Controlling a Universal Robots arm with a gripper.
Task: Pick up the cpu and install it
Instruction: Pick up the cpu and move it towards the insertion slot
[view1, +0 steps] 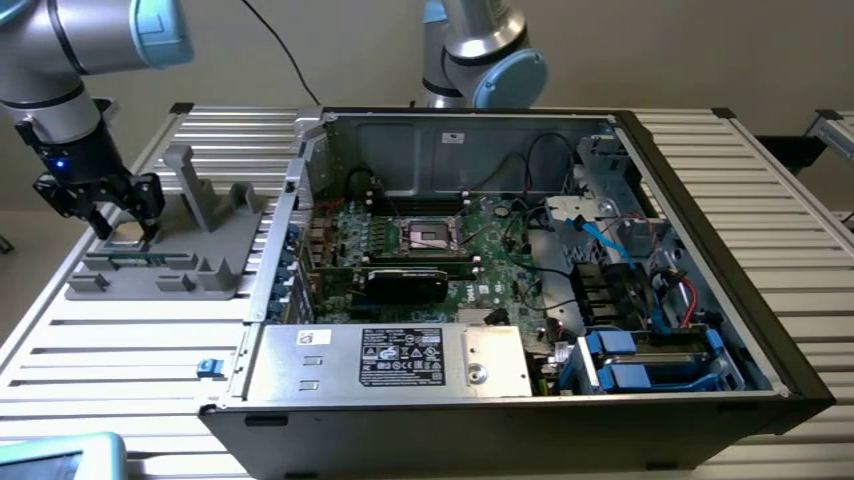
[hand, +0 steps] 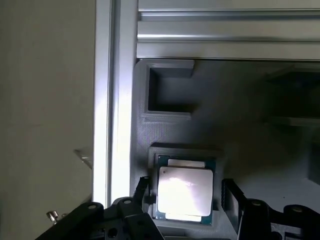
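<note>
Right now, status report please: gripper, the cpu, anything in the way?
Gripper open, low over the grey tray, fingers straddling the cpu. Cpu lying in its tray pocket, not gripped. Nothing between fingers and cpu.

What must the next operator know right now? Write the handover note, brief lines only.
Gripper: open, holding nothing, low over the grey plastic tray with upright posts at the exterior view's left.
Small flat square cpu with a silvery metal top: lies flat in its recess in the tray, a finger on each side, not closed on it.
Dark square socket with a metal frame: on the green motherboard inside the open computer case.
Done: gripper in place around the cpu.
Left: grip, lift, install in the socket.
</note>
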